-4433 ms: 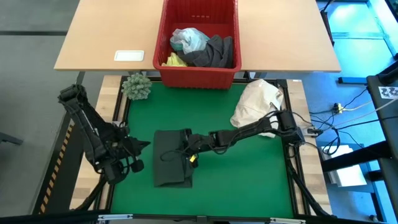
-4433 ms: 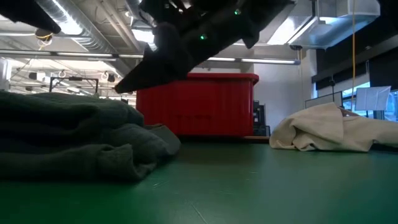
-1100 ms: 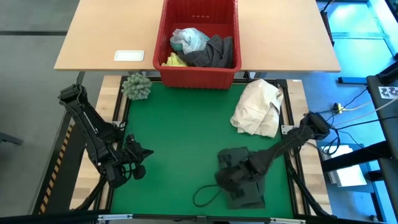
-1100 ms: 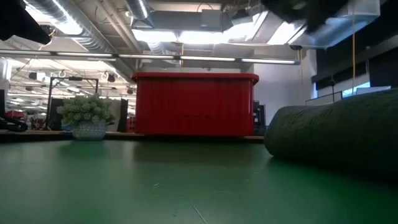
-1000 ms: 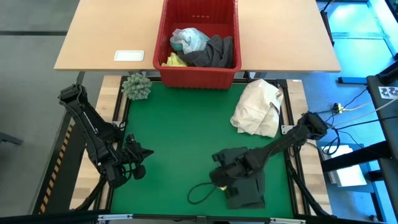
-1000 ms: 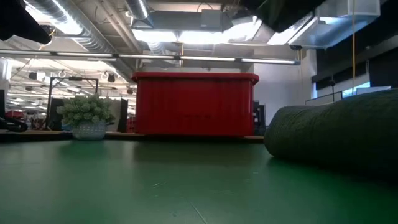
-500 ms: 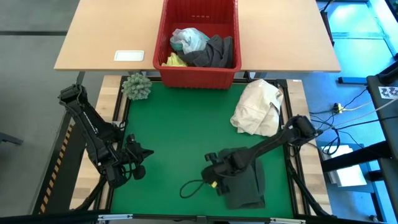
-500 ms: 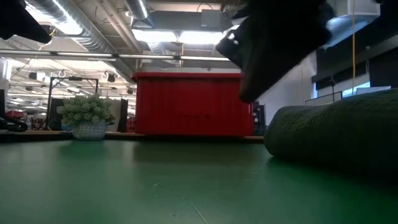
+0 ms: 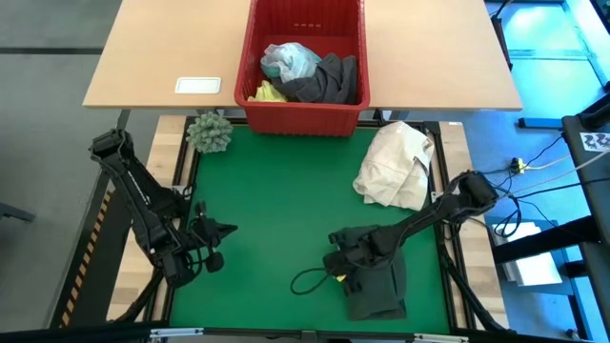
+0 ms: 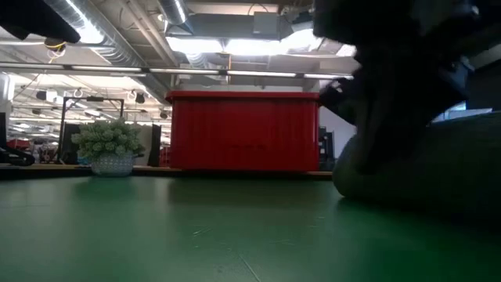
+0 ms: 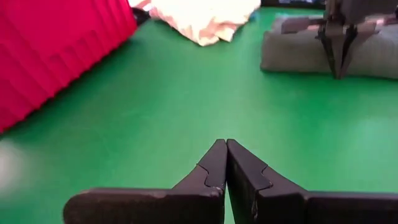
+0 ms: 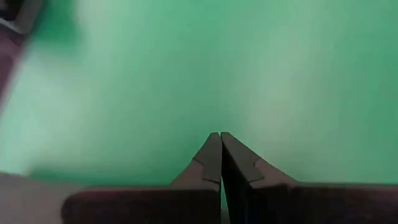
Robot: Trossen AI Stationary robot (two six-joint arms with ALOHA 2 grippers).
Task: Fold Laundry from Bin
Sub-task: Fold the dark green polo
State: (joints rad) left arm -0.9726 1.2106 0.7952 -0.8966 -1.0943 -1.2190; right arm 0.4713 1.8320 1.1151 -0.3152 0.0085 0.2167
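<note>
while the left arm waits folded at the left edge of the green-matted worktop, its hand pinched fully together and holding nothing, the right arm reaches in from the right side with its hand just above the left edge of the folded dark green-black cloth garment, which lies on the mat toward the near right. that right hand's two dark fingers are pressed tight against each other with no cloth between them. a thin dark cable loop sticks out from that hand over the mat just beside the garment. the bright red slotted plastic crate stands at the far edge, with grey, light turquoise-blue and bright yellow cloth heaped inside. a cream-white cloth bundle rests on the right, well apart from the small green potted plant at the far left corner.
</note>
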